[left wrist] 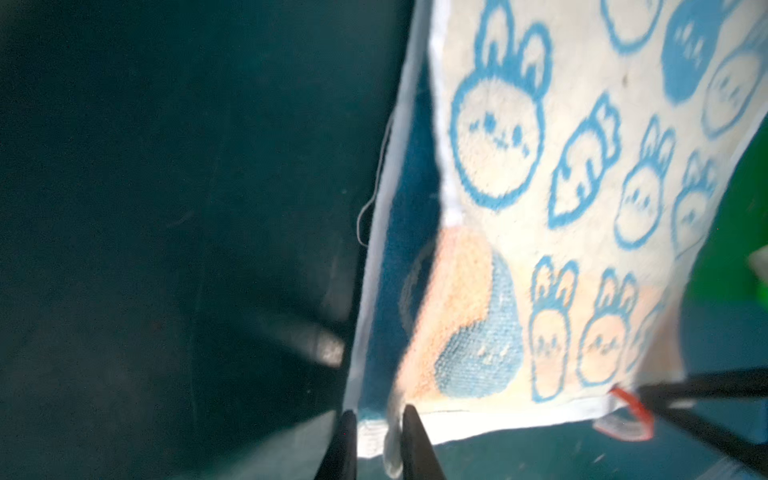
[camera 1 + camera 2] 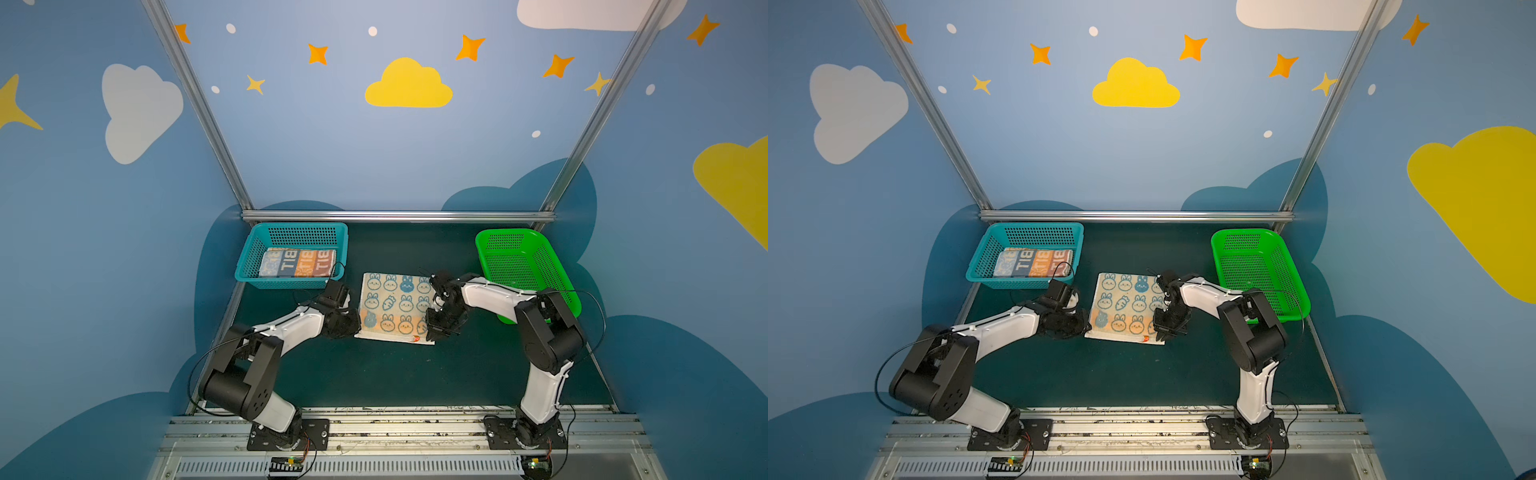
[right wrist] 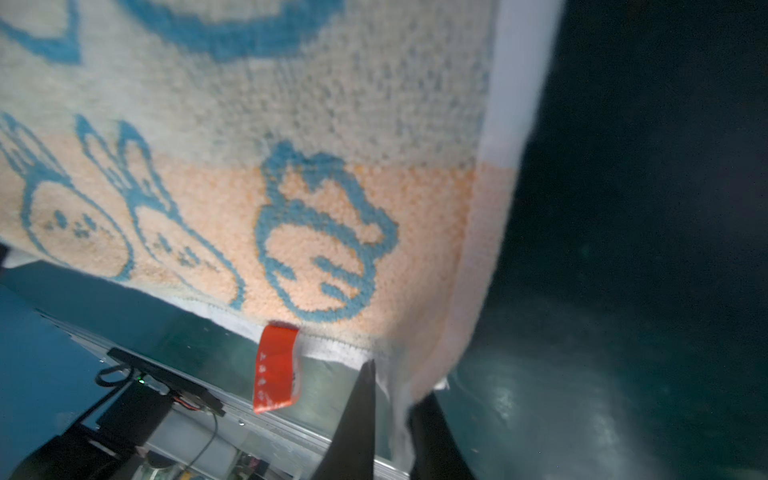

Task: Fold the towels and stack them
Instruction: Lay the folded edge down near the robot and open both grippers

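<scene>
I see the blue-cream towel point(image 2: 395, 305) spread on the tabletop point(image 2: 374, 374). My left claw point(image 1: 380, 444) stands narrowly parted at its near left corner, and my right claw point(image 3: 392, 415) likewise at the near right corner, with cloth between the jaws. The striped towel point(image 2: 297, 262) lies folded in the teal basket point(image 2: 249, 266).

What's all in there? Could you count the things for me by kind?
Towels: 2 in view (rabbit towel, striped towel)
Baskets: 2 (teal basket, green basket)
Robot arms: 2 (left arm, right arm)
Total: 6
</scene>
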Robot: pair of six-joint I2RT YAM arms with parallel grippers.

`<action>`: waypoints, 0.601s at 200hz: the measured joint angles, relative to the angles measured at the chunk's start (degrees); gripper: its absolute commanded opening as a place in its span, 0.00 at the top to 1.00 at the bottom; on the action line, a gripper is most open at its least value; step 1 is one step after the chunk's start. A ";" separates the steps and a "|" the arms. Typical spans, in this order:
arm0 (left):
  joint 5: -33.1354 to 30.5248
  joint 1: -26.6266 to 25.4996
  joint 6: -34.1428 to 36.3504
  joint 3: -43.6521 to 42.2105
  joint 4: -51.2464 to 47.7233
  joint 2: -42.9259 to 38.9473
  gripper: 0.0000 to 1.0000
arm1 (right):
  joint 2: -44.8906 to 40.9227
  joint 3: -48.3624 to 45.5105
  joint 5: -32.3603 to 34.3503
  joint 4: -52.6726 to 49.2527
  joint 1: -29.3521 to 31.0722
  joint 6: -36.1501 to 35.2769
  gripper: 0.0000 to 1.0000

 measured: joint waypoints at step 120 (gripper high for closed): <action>-0.98 -1.16 -2.97 15.04 -1.57 -3.32 0.01 | -12.68 6.05 -4.07 -0.35 -7.76 0.02 0.11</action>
